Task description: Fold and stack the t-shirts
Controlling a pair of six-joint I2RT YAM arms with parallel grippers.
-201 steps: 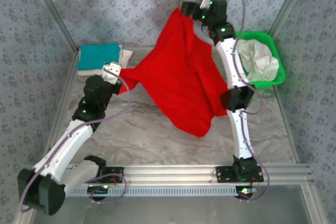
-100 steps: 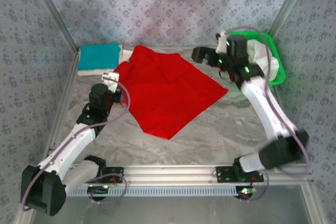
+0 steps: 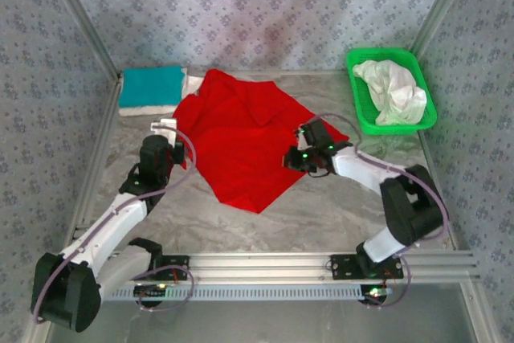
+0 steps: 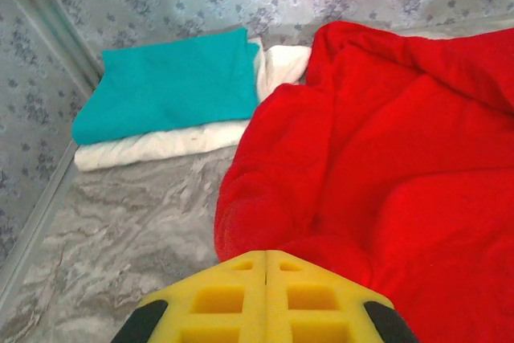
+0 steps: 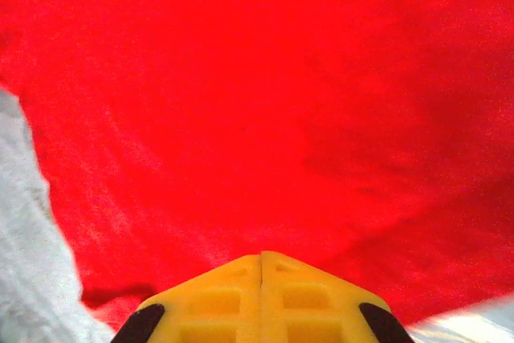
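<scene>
From above, the red shirt (image 3: 241, 138) lay spread and rumpled across the middle of the tabletop (image 3: 337, 206). At the back left corner, the teal shirt (image 3: 151, 84) sat folded on top of the folded white shirt (image 3: 148, 107), just beside the red shirt's upper left edge. In the back right corner, the basket (image 3: 397, 128) held crumpled white shirts (image 3: 393, 92), well apart from the red one. The left gripper (image 3: 166, 129) was at the red shirt's left edge, and the right gripper (image 3: 295, 157) was low over its right edge.

On the left wrist camera, the left gripper (image 4: 265, 259) had its jaws pressed fully together, closed on a bunched fold of the red shirt (image 4: 385, 158) that rose straight from their tips. Beyond it lay the teal shirt (image 4: 173, 78), resting on the folded white shirt (image 4: 161, 144), with bare tabletop (image 4: 120, 222) to the left.

On the right wrist camera, the right gripper (image 5: 261, 261) also had its jaws shut tight, with the tips sunk into the red shirt (image 5: 265, 102) near its edge. The cloth stretched away ahead, and the tabletop (image 5: 28, 263) showed at the left.
</scene>
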